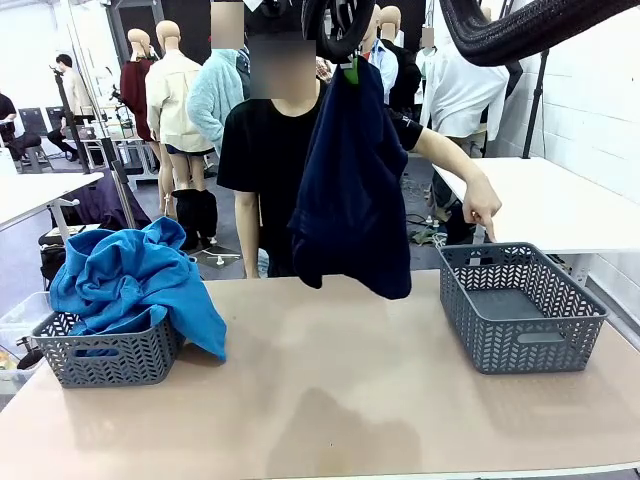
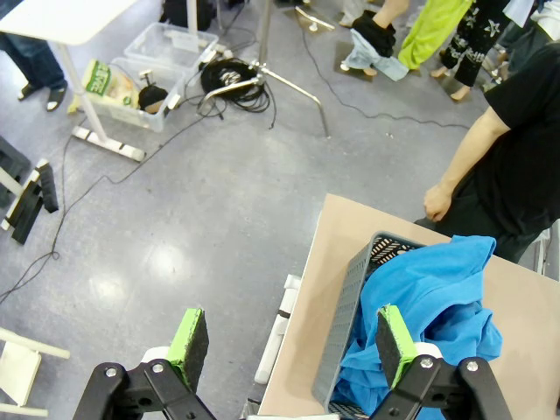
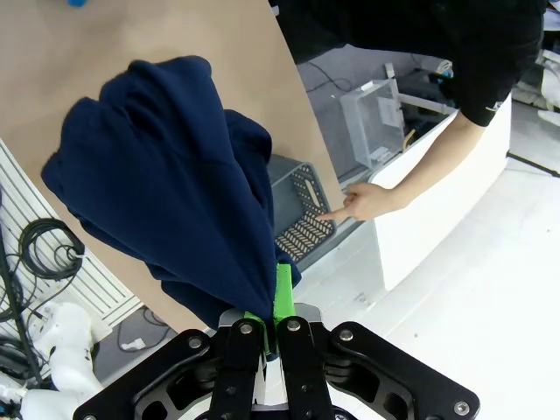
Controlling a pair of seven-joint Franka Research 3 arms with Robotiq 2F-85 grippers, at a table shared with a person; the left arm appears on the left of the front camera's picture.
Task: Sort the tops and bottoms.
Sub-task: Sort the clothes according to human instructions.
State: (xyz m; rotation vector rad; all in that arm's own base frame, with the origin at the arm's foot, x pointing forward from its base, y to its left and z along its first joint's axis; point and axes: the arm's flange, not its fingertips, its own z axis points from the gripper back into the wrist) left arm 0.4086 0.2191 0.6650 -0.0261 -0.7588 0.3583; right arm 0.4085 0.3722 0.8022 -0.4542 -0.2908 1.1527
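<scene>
The right gripper (image 3: pixel 273 325) has its green pads pressed together on a fold of the bottoms (image 1: pixel 352 190), pinching the dark navy garment at its top edge so that it hangs free, well above the table (image 1: pixel 330 400) and roughly over its middle. In the right wrist view the cloth drapes away from the pads as a single bunched mass with no part touching the tabletop. The left gripper (image 2: pixel 293 348) is spread wide and empty, held off the table's left side above the floor, with the left basket (image 1: pixel 105 355) just beside it. That basket holds the tops (image 1: pixel 135 280), a heap of bright blue fabric that spills over the near rim onto the table. The right basket (image 1: pixel 520 305) stands open and holds nothing. The person's hand (image 1: pixel 482 212) points down at its far rim; the right wrist view shows the same fingertip touching or nearly touching the basket edge. The step in hand appears to be the transfer of the bottoms, with the tops judged already sorted. The next move calls for carrying the garment to the right until it hangs over the right basket, lowering it so the cloth gathers inside the walls, then parting the pads. The hanging hem is likely to catch the near rim if the approach is too low.
</scene>
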